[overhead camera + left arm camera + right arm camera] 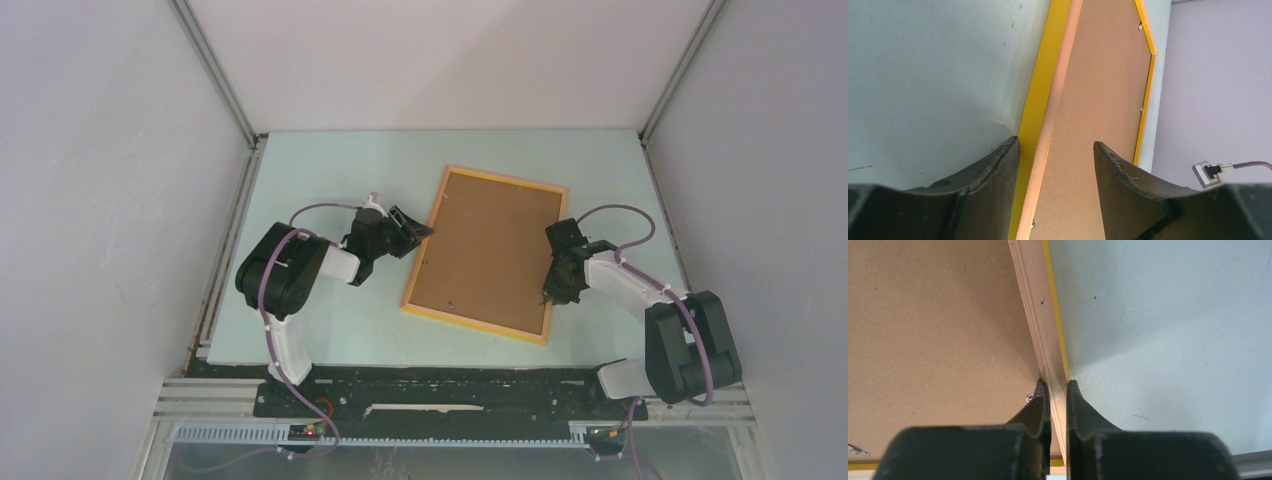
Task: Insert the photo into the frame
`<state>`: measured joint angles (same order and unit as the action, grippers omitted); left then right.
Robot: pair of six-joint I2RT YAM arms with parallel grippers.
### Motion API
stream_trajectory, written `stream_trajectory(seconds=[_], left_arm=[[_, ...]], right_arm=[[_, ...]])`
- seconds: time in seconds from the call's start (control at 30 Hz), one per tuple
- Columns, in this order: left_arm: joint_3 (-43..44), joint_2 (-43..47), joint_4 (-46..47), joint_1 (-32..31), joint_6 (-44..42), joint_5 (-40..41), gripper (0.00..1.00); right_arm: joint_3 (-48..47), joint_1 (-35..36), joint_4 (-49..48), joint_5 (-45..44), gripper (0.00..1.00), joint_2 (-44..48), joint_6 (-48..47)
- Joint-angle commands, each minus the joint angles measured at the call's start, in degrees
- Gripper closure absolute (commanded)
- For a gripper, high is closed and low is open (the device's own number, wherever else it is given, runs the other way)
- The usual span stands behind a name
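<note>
Right end effector [1058, 385] is clenched on the frame [1038, 305], which lies back-up on the worktop [330, 160]. My left end effector [1055, 145] straddles the opposite rail, released. The photo is unseen, perhaps beneath the backing board [490, 250]. The step looks like securing the frame; next, the left must close before I lift evenly.

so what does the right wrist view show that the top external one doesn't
Only the right wrist: the right gripper closed on one rail of the frame, that rail's bare wood grain, and a small metal tab beside the inner finger. Only the top external: the whole frame lying back-up, and the left gripper at the opposite rail. Both: the frame, its brown backing board and the pale table.
</note>
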<state>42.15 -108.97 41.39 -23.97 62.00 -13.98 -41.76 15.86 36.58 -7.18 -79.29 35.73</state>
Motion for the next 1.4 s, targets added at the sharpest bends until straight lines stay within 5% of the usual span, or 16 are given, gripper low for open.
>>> stream_trajectory(seconds=[0.0, 0.23, 0.37, 0.47, 0.63, 1.13, 1.37], left_arm=[[-0.8, 1.3, 2.6, -0.3, 0.9, -2.7, 0.42], [-1.0, 1.5, 2.6, -0.2, 0.8, -2.7, 0.42], [-1.1, 1.6, 2.6, -0.2, 0.9, -2.5, 0.42], [-1.1, 1.6, 2.6, -0.2, 0.8, -2.5, 0.42], [-1.5, 2.1, 2.5, -0.2, 0.7, -2.3, 0.35], [-0.5, 4.7, -7.6, -4.4, -2.0, -0.1, 0.24], [-5.2, 10.6, -12.5, -12.8, -3.9, 4.5, 0.23]], right_arm=[[-0.5, 0.2, -2.2, -0.9, 1.0, 0.3, 2.2], [-1.3, -1.0, -3.2, 1.9, 1.0, 3.2, 0.2], [-2.9, -1.5, -3.6, 1.5, 0.48, 4.8, -3.3], [-3.1, -3.4, -5.8, 1.9, 0.33, 4.2, -4.7], [-4.8, -6.5, -9.7, 3.7, 0.26, -0.5, -6.0], [-23.1, -3.6, -14.9, 6.5, 0.23, -21.6, -13.1], [-32.2, -2.9, -20.0, 19.8, 0.23, -30.1, -17.2]])
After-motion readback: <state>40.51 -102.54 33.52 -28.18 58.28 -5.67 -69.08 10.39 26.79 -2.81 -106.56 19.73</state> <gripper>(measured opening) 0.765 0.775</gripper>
